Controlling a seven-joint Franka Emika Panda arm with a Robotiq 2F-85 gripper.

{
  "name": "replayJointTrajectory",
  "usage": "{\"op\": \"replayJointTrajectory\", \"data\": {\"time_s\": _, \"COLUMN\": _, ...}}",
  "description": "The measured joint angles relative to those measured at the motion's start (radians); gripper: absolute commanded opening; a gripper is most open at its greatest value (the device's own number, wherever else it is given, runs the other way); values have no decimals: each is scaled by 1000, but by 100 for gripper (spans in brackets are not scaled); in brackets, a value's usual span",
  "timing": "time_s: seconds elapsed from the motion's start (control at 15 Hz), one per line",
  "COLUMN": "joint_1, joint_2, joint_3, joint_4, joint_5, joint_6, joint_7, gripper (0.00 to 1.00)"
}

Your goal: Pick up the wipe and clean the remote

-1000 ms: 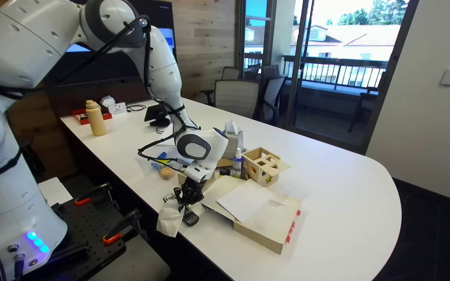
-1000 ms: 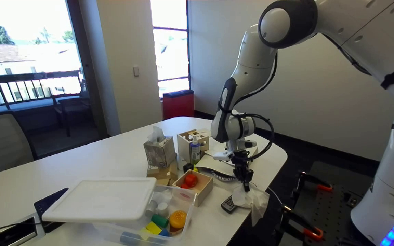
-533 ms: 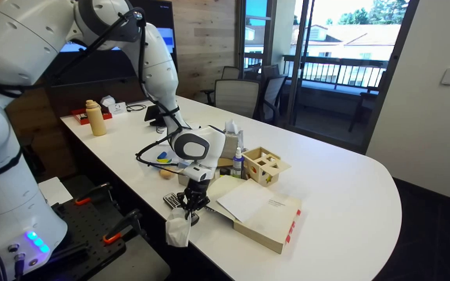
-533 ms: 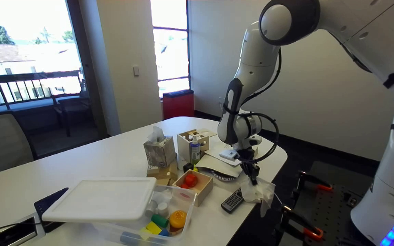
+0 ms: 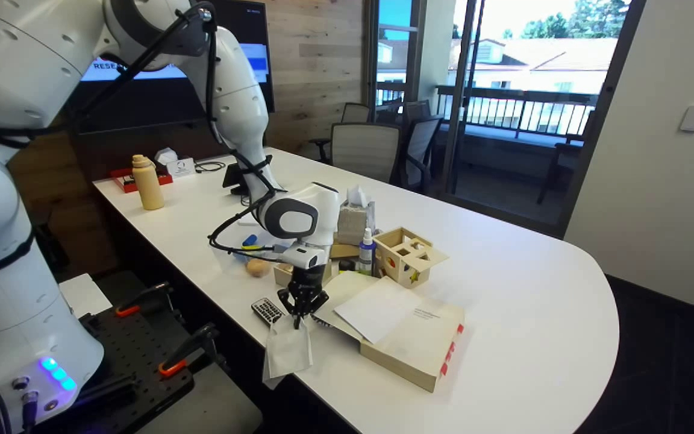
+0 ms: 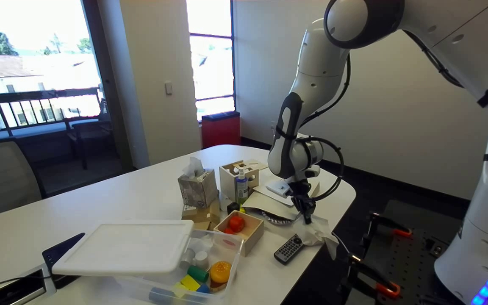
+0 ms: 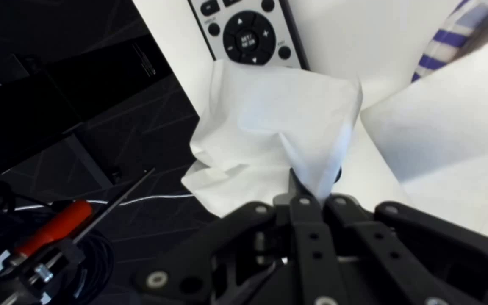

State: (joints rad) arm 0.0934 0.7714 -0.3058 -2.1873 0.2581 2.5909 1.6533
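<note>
The white wipe (image 5: pixel 290 352) droops from my gripper (image 5: pixel 297 322), which is shut on one edge of it. In the wrist view the wipe (image 7: pixel 278 110) spreads out ahead of the fingertips and hides the lower end of the slim black remote (image 7: pixel 248 40); the remote's top runs out of the picture. In an exterior view the remote (image 6: pixel 289 249) lies flat on the table with its buttons up, while the wipe (image 6: pixel 318 232) overlaps or sits just past its far end. Whether wipe and remote touch, I cannot tell. Part of the wipe hangs over the table edge.
A thick open book (image 5: pixel 425 349) lies close beside the gripper. Nearby stand a wooden box with red pieces (image 6: pixel 244 233), a clear bin of toys (image 6: pixel 210 275), a spray bottle (image 5: pixel 367 253), a shape-sorter box (image 5: pixel 404 256) and a tissue box (image 6: pixel 197 188).
My gripper has carried the wipe along the remote toward and past one end, then shifted slightly back. The remote stays put, and more of its button face now shows.
</note>
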Motion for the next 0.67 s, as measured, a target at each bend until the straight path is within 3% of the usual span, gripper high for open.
{"op": "replayJointTrajectory", "data": {"time_s": 0.67, "joint_1": -28, "joint_2": 8, "joint_3": 180, "joint_4": 34, "joint_5": 5, "joint_6": 25, "joint_7": -33, "gripper": 0}}
